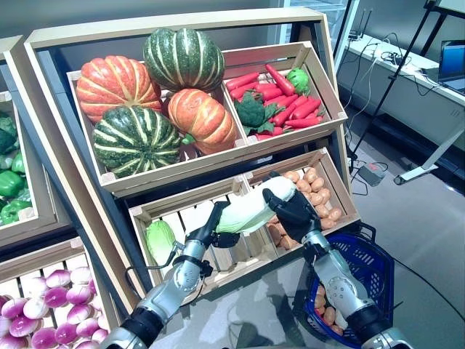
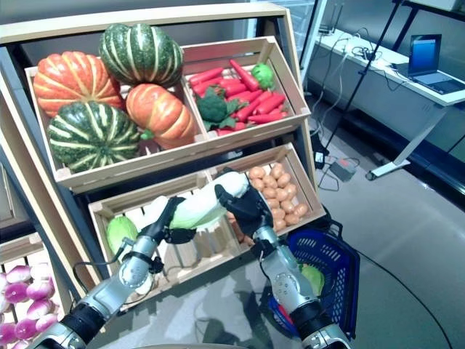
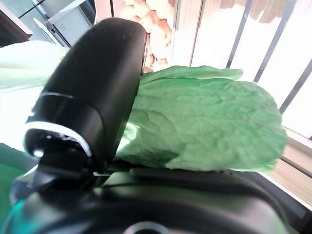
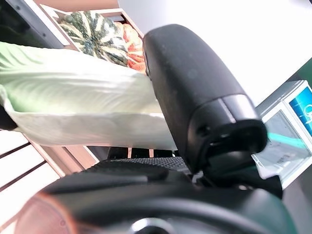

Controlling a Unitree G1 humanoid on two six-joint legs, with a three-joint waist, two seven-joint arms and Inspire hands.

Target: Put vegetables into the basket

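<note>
A long pale green napa cabbage (image 1: 247, 211) is held level between both hands in front of the stand's lower crates. My left hand (image 1: 216, 227) is shut on its leafy end, and the green leaves (image 3: 204, 122) show past the thumb in the left wrist view. My right hand (image 1: 294, 211) is closing on its white stem end, which shows in the right wrist view (image 4: 73, 97). The blue basket (image 1: 385, 269) stands on the floor to the lower right of the cabbage. It holds small orange round vegetables (image 1: 327, 313) and a green one (image 2: 312, 278).
The slanted wooden stand (image 1: 182, 171) with full crates stands right behind the hands. A second cabbage (image 1: 160, 240) lies in the lower left crate. A desk with a laptop (image 1: 452, 62) stands far right. A power strip (image 1: 372, 173) lies on the grey floor.
</note>
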